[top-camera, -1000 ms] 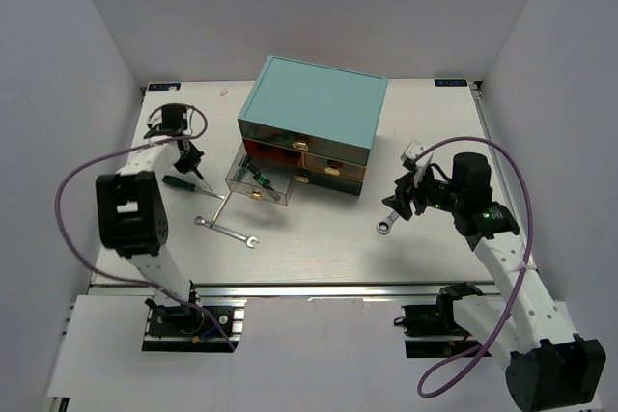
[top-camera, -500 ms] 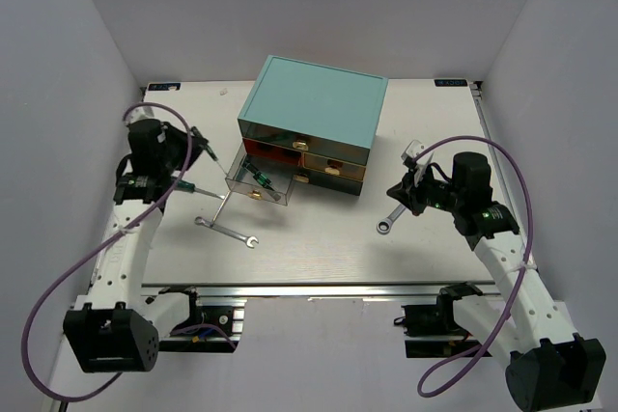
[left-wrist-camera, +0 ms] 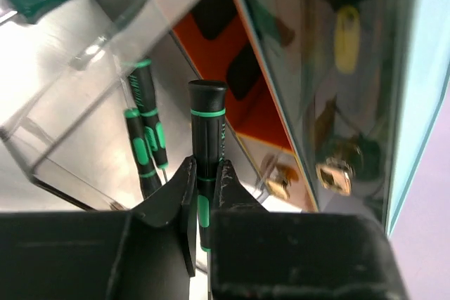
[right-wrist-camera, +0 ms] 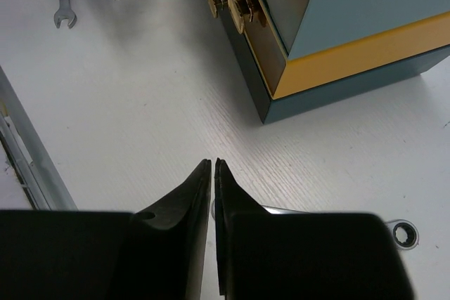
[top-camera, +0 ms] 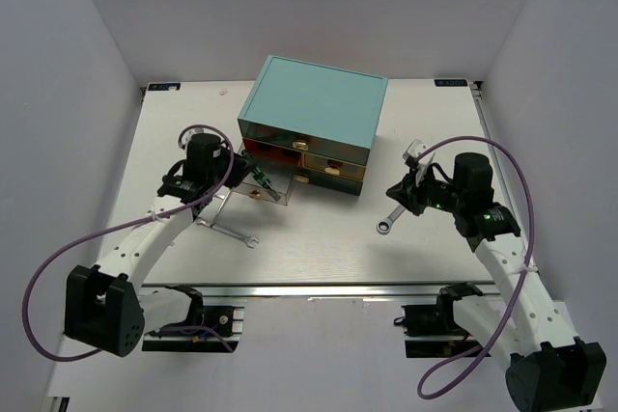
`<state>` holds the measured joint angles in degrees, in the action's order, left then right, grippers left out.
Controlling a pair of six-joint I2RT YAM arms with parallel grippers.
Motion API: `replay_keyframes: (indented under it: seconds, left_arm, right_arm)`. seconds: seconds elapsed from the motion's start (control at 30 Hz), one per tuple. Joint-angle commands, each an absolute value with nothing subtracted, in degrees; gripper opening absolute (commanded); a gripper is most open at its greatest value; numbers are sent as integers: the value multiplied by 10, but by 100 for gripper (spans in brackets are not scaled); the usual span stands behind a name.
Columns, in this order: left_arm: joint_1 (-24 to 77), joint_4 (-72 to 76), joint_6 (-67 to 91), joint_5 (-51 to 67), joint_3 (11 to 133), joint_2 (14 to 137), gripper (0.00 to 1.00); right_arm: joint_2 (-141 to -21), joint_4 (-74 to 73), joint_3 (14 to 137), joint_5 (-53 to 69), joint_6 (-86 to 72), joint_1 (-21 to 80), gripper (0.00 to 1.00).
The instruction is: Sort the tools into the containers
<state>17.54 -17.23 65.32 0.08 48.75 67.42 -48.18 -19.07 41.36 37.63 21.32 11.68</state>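
Screwdriver, black handle with green bands [left-wrist-camera: 207, 114]: stood upright between the fingers of the left hand [left-wrist-camera: 206, 173], which was closed narrowly on the handle below its cap. Location: over the pulled-out clear drawer [top-camera: 280, 188], just in front of the teal chest [top-camera: 314, 103].

Drawer contents: dark, green-banded screwdriver shafts [left-wrist-camera: 143, 131] seen through the clear wall. Whether these were two tools or one with its reflection could not be told.

Clear drawer: drawn out from the left side of the chest front, toward the near edge of the bench [top-camera: 319, 258].

Open-ended wrench [top-camera: 227, 232]: lay flat on the bench, near the front of the clear drawer and apart from both hands.

Ring-ended wrench [top-camera: 389, 219]: lay flat on the bench to the right of the chest, beneath the right hand [right-wrist-camera: 212, 166]. In the right wrist view its shank ran out from behind one finger and its ring end lay in the clear.

Right hand: fingers drawn almost together, with only a sliver of gap at the tips and nothing visible between them. It did not touch the wrench below.

Other drawers: shut in the chest, with gold knobs [right-wrist-camera: 228, 1] facing the bench front.
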Motion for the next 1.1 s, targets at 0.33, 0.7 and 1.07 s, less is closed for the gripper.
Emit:
replay_keyframes:
  seconds: [0.33,0.7,1.07]
  left_arm:
    - [178,-148,683,-9,508,667,43]
    - [179,-363,636,-46,442,504,0]
    - [178,-150,734,59,308,631,0]
  right_arm:
    - [-471,-183,420,413,221,115,40]
    - [-483,-182,428,417,221,115,4]
    - [-500,-176,445,401,214,116,8]
